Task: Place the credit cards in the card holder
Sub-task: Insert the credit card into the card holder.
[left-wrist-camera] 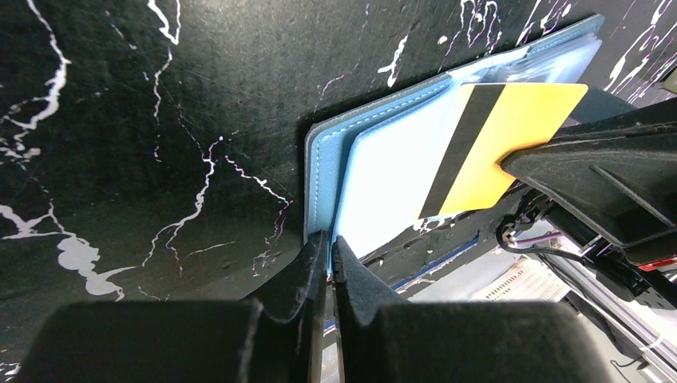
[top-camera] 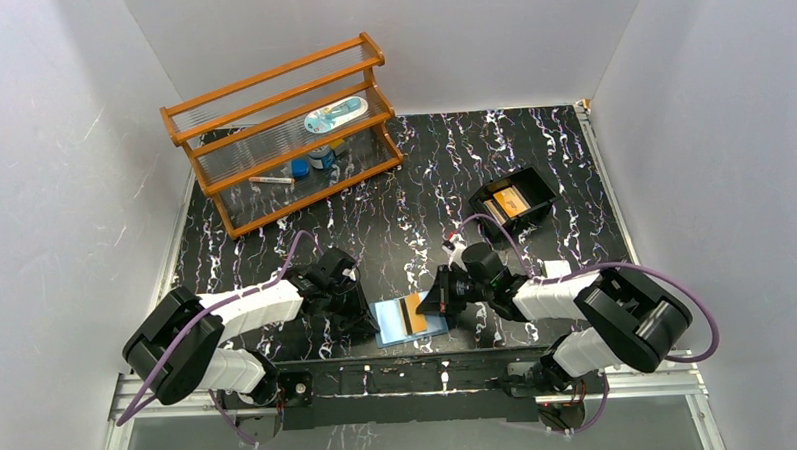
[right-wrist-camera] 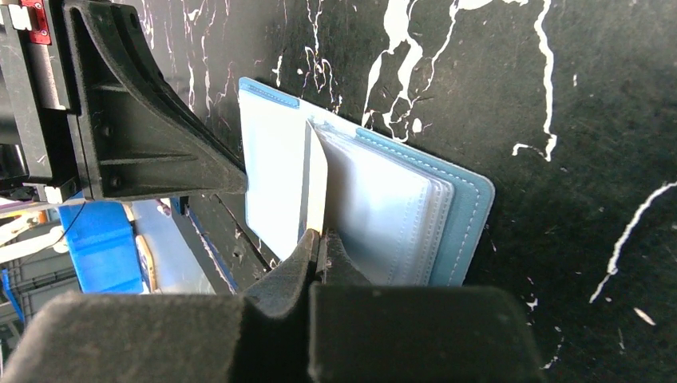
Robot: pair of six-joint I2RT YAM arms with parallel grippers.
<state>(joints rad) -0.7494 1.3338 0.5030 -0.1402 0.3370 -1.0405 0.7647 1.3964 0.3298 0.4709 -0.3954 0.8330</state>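
The blue card holder (top-camera: 406,323) lies open near the table's front edge, also in the left wrist view (left-wrist-camera: 383,175) and the right wrist view (right-wrist-camera: 399,207). My left gripper (left-wrist-camera: 329,243) is shut on its left edge. My right gripper (right-wrist-camera: 319,237) is shut on an orange-gold credit card (left-wrist-camera: 499,144) with a black stripe, seen edge-on in the right wrist view (right-wrist-camera: 314,187); the card lies partly over the holder's clear sleeves (top-camera: 415,315). More credit cards (top-camera: 510,202) sit in the black tray (top-camera: 539,187) at back right.
A wooden shelf rack (top-camera: 281,129) with small items stands at back left. White walls enclose the table on three sides. The metal rail (top-camera: 410,380) runs along the front edge just below the holder.
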